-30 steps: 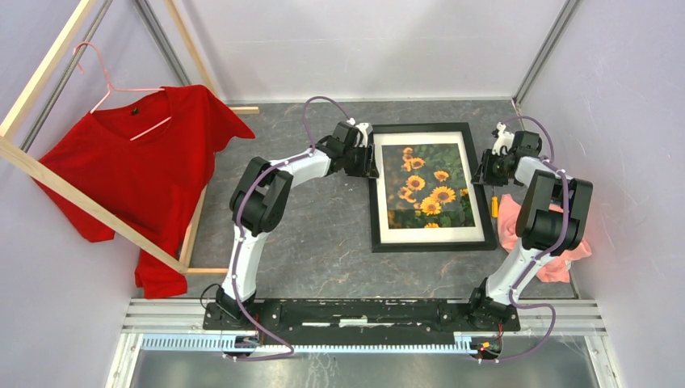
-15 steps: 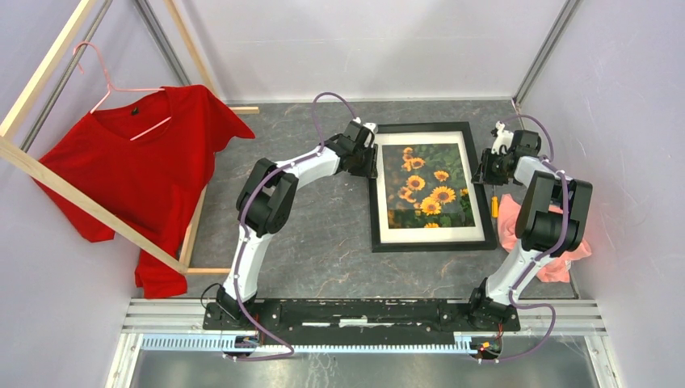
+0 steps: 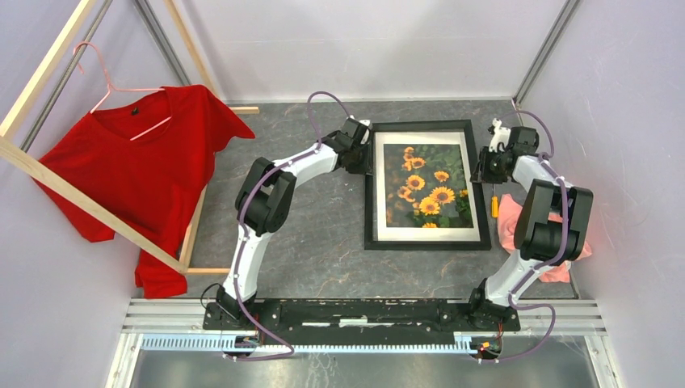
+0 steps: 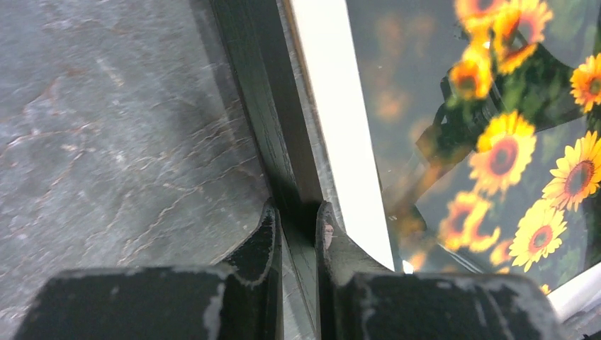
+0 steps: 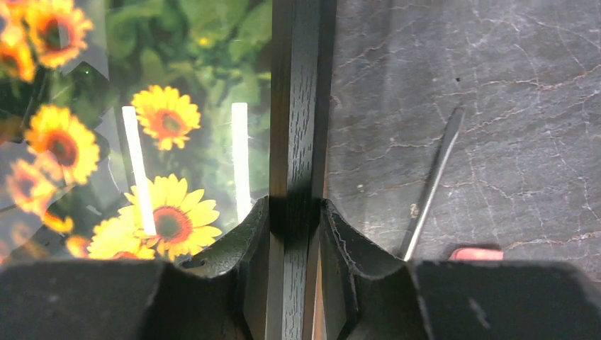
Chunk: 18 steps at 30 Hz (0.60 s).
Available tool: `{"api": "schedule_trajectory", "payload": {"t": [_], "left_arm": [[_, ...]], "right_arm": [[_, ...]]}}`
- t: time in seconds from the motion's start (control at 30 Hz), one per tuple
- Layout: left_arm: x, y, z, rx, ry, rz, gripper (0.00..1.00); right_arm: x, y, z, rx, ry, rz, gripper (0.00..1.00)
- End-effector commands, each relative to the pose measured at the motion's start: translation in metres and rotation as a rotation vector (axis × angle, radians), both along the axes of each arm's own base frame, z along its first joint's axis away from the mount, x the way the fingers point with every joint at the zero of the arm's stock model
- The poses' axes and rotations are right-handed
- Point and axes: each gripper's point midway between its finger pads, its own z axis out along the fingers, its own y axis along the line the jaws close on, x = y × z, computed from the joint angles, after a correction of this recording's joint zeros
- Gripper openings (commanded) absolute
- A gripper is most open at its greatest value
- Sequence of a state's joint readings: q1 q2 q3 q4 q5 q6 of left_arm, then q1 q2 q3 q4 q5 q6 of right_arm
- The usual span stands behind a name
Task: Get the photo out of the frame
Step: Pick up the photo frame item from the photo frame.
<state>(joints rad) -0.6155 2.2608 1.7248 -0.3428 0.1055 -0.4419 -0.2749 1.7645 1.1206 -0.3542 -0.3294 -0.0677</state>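
Pinching the thin black rectangular picture frame (image 3: 428,244), the left gripper (image 4: 298,227) holds its left rail, the right gripper (image 5: 295,219) its right rail; the glossy sunflower photo (image 3: 426,186) lies inside.

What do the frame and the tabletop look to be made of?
The frame: probably wood painted matte black; fine grain lines run along its bar. The tabletop: dark grey with pale veins, like slate or a stone-print laminate; which one is unclear.
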Motion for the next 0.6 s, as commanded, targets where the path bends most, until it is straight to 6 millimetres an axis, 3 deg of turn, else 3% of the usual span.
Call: {"api": "schedule_trajectory", "payload": {"t": [0.0, 0.1, 0.2, 0.43, 0.57], "left_arm": [[-0.03, 0.023, -0.009, 0.118, 0.052, -0.084, 0.02], [-0.03, 0.027, 0.002, 0.108, 0.045, -0.077, 0.02], [-0.031, 0.036, 0.01, 0.108, 0.037, -0.07, 0.02], [-0.025, 0.081, 0.017, 0.162, 0.027, -0.039, 0.02], [-0.022, 0.109, 0.014, 0.2, 0.027, -0.014, 0.02]], "right_arm": [[0.03, 0.049, 0.082, 0.036, -0.237, 0.123, 0.03], [0.033, 0.06, 0.098, 0.028, -0.273, 0.132, 0.04], [0.032, 0.077, 0.1, 0.053, -0.268, 0.166, 0.03], [0.024, 0.145, 0.088, 0.088, -0.25, 0.296, 0.04], [0.028, 0.173, 0.079, 0.126, -0.234, 0.333, 0.05]]}}
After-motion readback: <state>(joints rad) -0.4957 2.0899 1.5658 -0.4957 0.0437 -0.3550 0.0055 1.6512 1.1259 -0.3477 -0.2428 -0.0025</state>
